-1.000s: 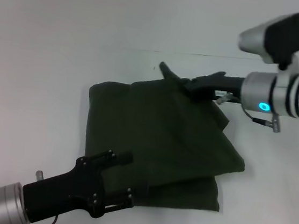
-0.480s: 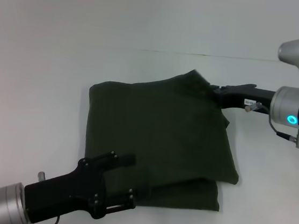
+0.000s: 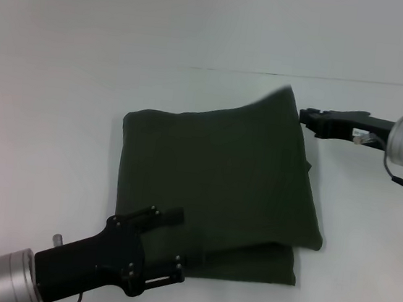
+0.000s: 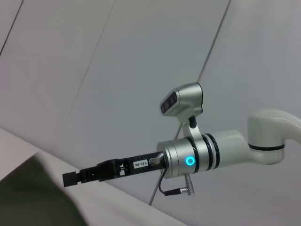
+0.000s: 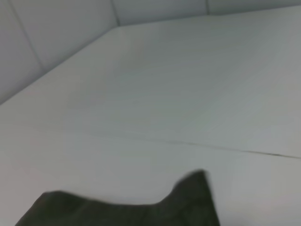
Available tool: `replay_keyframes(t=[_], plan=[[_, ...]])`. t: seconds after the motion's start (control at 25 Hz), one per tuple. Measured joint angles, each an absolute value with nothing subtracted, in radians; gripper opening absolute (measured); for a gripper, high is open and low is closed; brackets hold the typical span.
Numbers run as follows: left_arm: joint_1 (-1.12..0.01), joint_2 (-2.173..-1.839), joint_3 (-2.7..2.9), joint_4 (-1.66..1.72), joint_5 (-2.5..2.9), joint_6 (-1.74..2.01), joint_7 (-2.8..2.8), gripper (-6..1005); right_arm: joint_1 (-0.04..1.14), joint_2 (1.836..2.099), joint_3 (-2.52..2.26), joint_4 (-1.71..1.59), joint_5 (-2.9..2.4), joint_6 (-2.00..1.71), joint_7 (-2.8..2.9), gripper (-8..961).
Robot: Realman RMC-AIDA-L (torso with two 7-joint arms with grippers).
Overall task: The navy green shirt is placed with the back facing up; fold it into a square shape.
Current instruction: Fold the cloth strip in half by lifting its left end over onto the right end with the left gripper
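The right gripper (image 3: 308, 120) has pulled back to the right, its tip still at the shirt's edge. A second ago it reached in over the shirt's far right corner; half a second ago it was at that corner's edge; now its tip meets the cloth's edge just below the corner. From the left wrist view the right gripper (image 4: 71, 178) shows as a long, thin black bar ending in a small block, and whether its fingers are parted or closed cannot be told.

The corner beside it stands up in a small peak, and the fold it laid lies across the top layer, with a lower layer sticking out beneath along the near edge. The cloth is now a compact, roughly four-sided bundle, so the folding looks nearly done, though the peaked corner and the offset lower layer keep it from a clean square.

The left gripper (image 3: 176, 241) sits at the opposite, near-left corner of the bundle, well above the cloth edge, its two fingers set apart. It is not pinching the fabric.
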State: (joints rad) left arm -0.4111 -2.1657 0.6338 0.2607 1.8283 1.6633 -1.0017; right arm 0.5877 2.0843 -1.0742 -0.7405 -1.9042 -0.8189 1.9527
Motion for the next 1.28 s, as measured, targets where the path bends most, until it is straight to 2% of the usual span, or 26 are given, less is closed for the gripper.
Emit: replay_keyframes(t=[0.16, 0.4, 0.8, 1.04, 1.12, 1.28], plan=[[-0.41, -2.166, 0.633, 0.261, 1.828, 1.658, -1.002, 782, 0.574, 2.085, -1.006, -0.739, -1.9, -0.829, 1.937, 23], [-0.412, -2.166, 0.632, 0.261, 1.828, 1.656, -1.002, 783, 0.564, 2.066, -0.915, -0.731, -1.905, -0.938, 1.939, 204], [-0.41, -2.165, 0.638, 0.267, 1.832, 1.663, -0.999, 783, 0.556, 1.967, -0.893, -0.599, -1.908, -1.146, 2.016, 693], [-0.407, -2.164, 0.643, 0.268, 1.836, 1.664, -0.996, 782, 0.567, 1.94, -0.901, -0.538, -1.911, -1.192, 2.05, 726], [-0.407, -2.164, 0.643, 0.269, 1.836, 1.662, -0.995, 782, 0.579, 1.94, -0.902, -0.516, -1.921, -1.189, 2.053, 725], [-0.408, -2.164, 0.637, 0.269, 1.83, 1.656, -0.994, 781, 0.604, 1.956, -0.902, -0.483, -1.944, -1.161, 2.055, 724]])
